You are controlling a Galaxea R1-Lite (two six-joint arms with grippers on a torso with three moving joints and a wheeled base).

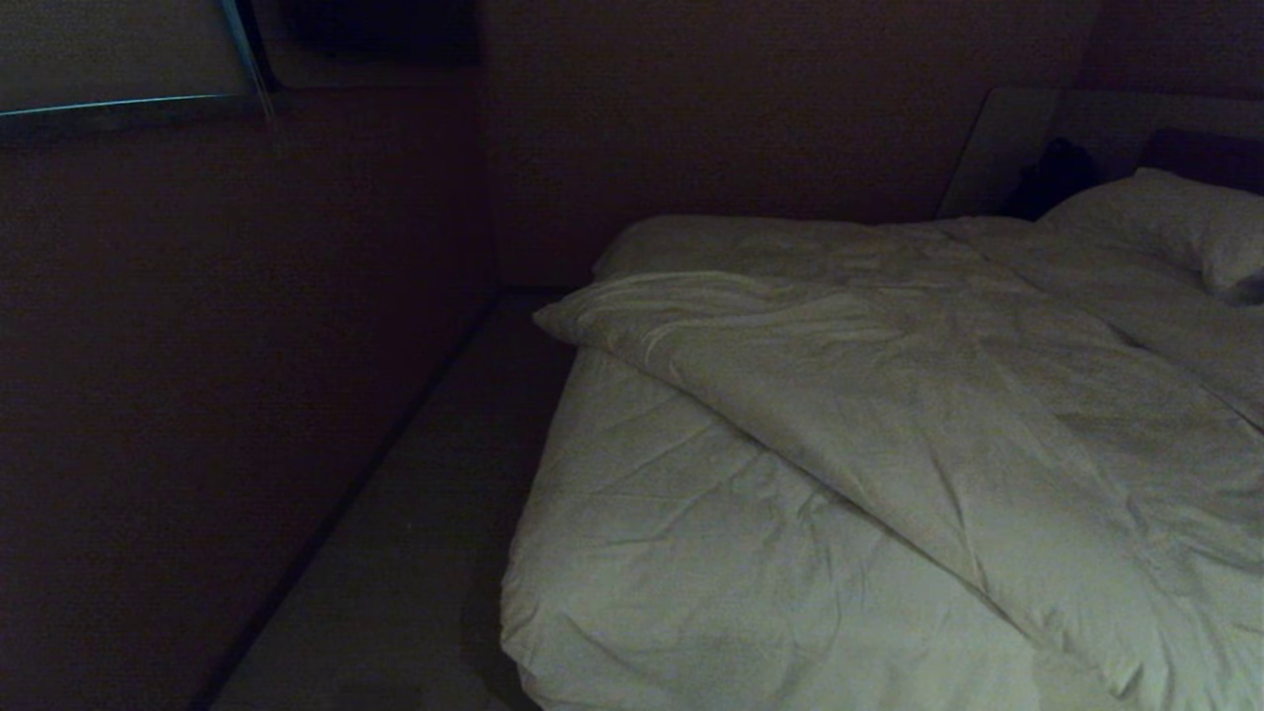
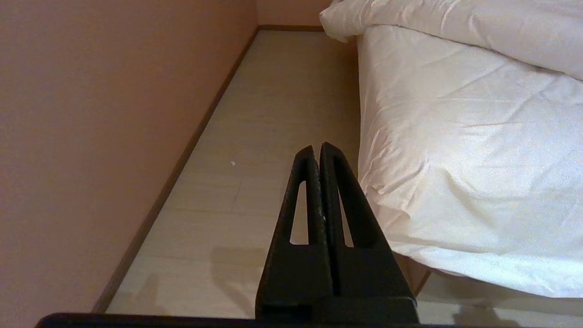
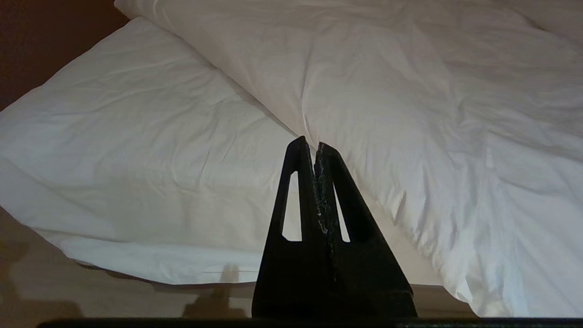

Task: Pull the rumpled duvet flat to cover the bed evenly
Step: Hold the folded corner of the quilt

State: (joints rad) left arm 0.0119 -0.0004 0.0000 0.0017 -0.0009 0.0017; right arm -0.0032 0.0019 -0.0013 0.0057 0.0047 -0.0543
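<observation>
The bed (image 1: 671, 563) fills the right of the dim head view. The white, creased duvet (image 1: 938, 395) lies rumpled on it, a thick fold running slantwise from the far left corner to the near right. Below that fold a flatter white layer (image 2: 455, 159) covers the near corner and hangs over the side. My left gripper (image 2: 316, 148) is shut and empty, held level above the height of the bed, short of its near left corner. My right gripper (image 3: 309, 142) is shut and empty too, short of the bed's edge, facing the duvet fold (image 3: 410, 91). Neither arm shows in the head view.
A strip of pale floor (image 2: 273, 114) runs between the bed's left side and a plain wall (image 1: 197, 395). A white pillow (image 1: 1165, 217) lies at the far right by the headboard (image 1: 1007, 148). The pale bed base (image 3: 136, 300) shows under the hanging cloth.
</observation>
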